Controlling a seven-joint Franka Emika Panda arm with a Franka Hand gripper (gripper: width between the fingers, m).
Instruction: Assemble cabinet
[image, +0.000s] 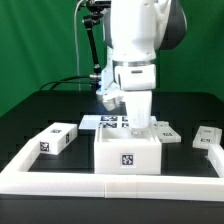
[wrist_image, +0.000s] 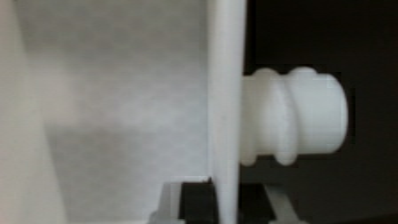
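One ribbed knob (wrist_image: 302, 112), wrist view only

My arm (image: 135, 35) comes down from above with the wrist held upright. My gripper (image: 137, 118) points straight down, and its tips are low and partly hidden. The wrist view shows my jaws nearly shut.

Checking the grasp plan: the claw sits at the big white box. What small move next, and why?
Probably keep the claw shut on the box wall: the wrist view shows that thin wall edge-on and close, with the claw at the box top.
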